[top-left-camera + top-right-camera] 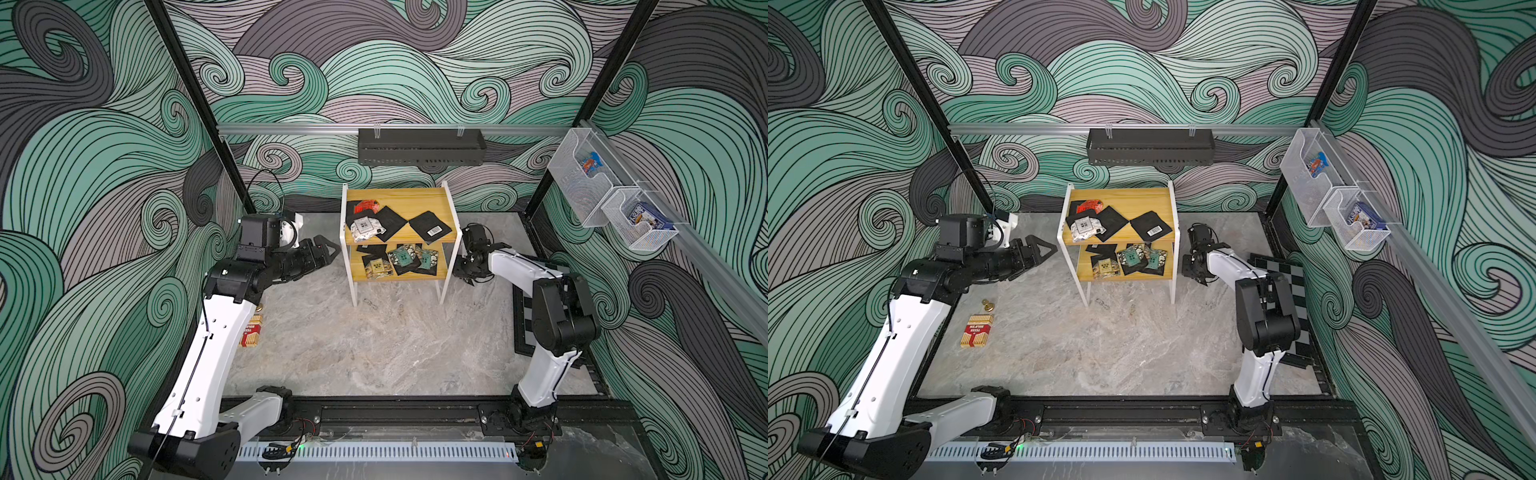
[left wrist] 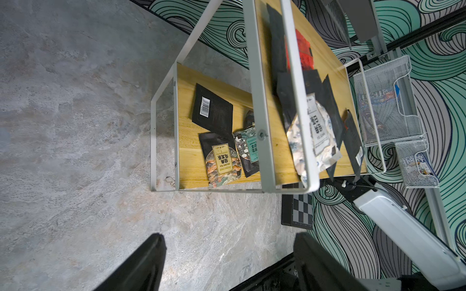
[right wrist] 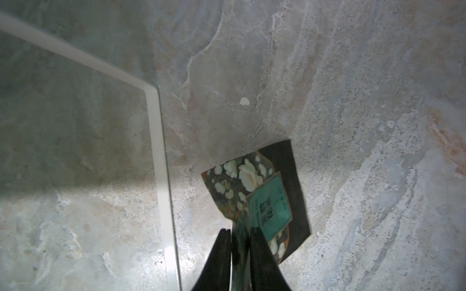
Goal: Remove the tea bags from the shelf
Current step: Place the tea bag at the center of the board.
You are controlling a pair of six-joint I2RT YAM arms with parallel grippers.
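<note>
One teal tea bag (image 3: 267,201) sits between the right gripper's (image 3: 239,234) barely parted fingers, off the shelf (image 1: 419,198), beside its leg; whether they pinch it is unclear. Other tea bags (image 1: 430,226) cover both boards. The left gripper's (image 1: 332,250) fingers stand wide apart, empty.

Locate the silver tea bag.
In both top views the silver tea bag lies on the top board of the shelf, front-left corner, overlapping black sachets, nearest the left tool.
</note>
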